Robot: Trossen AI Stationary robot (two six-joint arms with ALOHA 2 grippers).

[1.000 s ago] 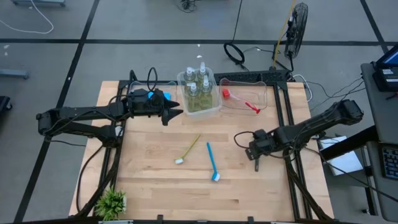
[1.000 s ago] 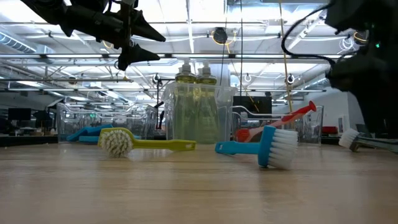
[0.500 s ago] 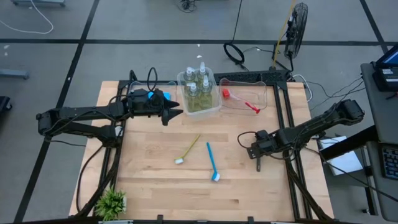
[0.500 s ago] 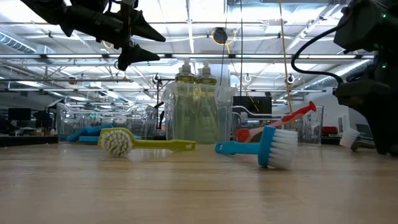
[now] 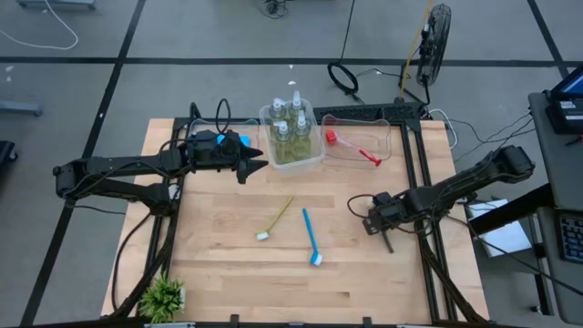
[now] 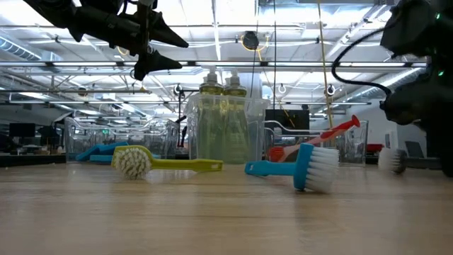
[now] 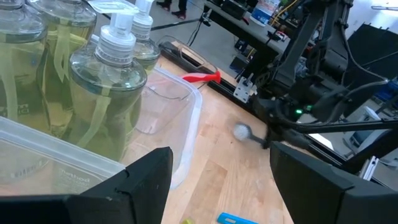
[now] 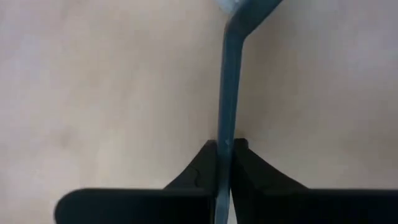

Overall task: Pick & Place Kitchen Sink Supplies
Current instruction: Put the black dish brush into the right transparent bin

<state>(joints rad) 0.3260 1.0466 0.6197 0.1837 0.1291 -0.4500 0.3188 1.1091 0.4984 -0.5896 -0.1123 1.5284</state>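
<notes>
Currently the step in hand is the pickup of the dark grey brush (image 5: 386,239). The right gripper (image 5: 374,223) sits low over the table's right side, its fingers (image 8: 202,174) clamped on the brush's thin handle — the right wrist view shows the slim grey stem pinched between them and running forward to where it widens.

The brush lies on bare wood, well apart from the blue brush (image 5: 311,237) and the yellow-green brush (image 5: 275,220) in the middle of the table. Its pale bristle head shows low at the table's far right in the low view.

The next move, as I judge it, calls for a straight lift, then a carry toward the clear bin (image 5: 387,141) holding the red brush (image 5: 357,148).

The left gripper (image 5: 258,164) hangs beside the bin of pump bottles (image 5: 290,128), fingers spread — nothing between them.
</notes>
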